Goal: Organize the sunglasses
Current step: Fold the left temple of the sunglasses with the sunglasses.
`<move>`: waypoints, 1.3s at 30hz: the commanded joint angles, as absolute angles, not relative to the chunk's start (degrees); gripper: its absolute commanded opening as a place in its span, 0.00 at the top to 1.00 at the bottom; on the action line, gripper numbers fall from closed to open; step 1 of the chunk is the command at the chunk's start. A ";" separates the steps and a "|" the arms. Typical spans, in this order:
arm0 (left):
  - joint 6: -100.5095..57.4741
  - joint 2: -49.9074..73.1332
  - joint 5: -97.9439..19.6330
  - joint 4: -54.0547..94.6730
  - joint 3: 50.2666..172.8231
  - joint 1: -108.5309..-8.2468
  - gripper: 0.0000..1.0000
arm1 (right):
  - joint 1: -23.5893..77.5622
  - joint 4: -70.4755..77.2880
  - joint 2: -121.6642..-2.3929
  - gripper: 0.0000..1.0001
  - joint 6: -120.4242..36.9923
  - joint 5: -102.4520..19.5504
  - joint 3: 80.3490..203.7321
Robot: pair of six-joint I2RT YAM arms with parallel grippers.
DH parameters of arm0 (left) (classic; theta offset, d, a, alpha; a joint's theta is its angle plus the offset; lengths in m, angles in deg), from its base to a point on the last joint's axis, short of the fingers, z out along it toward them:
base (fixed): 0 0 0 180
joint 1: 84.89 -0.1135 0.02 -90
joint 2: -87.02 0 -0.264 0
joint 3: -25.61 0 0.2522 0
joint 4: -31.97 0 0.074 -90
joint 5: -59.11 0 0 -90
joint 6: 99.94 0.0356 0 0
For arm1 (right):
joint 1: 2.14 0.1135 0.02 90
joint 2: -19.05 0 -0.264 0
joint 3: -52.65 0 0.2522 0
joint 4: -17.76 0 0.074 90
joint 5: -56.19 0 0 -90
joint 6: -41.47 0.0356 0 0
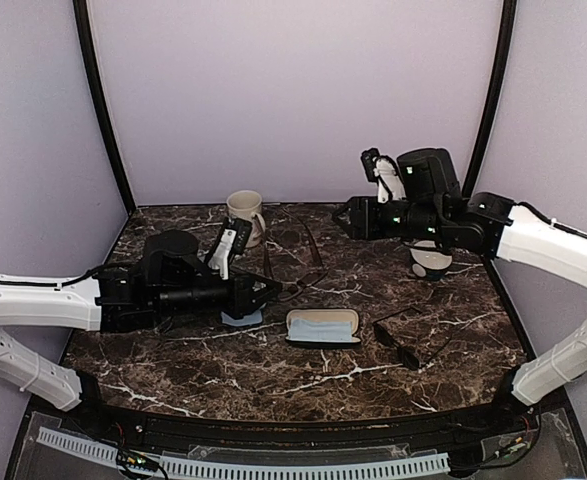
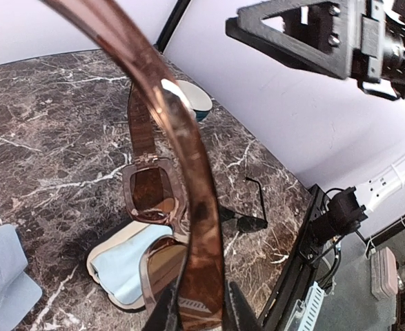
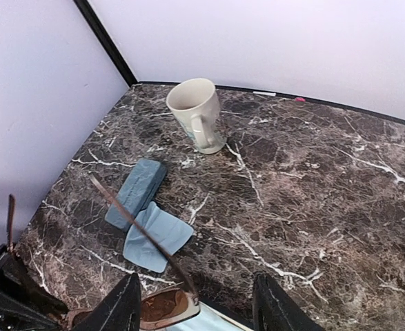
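My left gripper (image 1: 269, 290) is shut on one temple of the thin brownish-framed sunglasses (image 1: 291, 272), holding them above the table. In the left wrist view (image 2: 199, 285) the temple (image 2: 188, 179) runs between my fingers and the lenses (image 2: 150, 189) hang beyond it. The black-framed sunglasses (image 1: 413, 340) lie unfolded on the table at the right and also show in the left wrist view (image 2: 252, 221). My right gripper (image 1: 345, 218) is open and empty, high over the table's back; in its wrist view (image 3: 196, 277) a brown lens (image 3: 164, 307) shows below.
An open case (image 1: 323, 327) with pale lining and blue cloth lies mid-table. A grey-blue case (image 3: 136, 189) and a loose blue cloth (image 3: 157, 234) lie by my left gripper. A cream mug (image 1: 245, 212) stands at the back. A white bowl-like object (image 1: 431, 262) sits under my right arm.
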State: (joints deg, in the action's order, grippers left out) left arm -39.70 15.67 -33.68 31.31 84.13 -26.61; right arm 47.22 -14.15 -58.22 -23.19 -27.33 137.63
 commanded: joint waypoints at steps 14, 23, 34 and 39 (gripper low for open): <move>-37.47 17.03 -40.93 33.74 82.28 -26.79 1.00 | 49.64 -17.44 -72.52 0.49 -28.83 -31.95 144.53; -37.89 16.49 -36.70 31.76 83.89 -26.79 1.00 | 56.32 -20.30 -73.92 0.48 -27.52 -25.15 141.87; -37.49 17.06 -36.61 31.98 83.22 -26.79 1.00 | 56.56 -21.60 -70.46 0.43 -30.09 -25.31 139.35; -36.99 17.69 -37.00 31.34 82.61 -26.86 1.00 | 56.10 -20.89 -64.77 0.37 -32.82 -24.62 137.86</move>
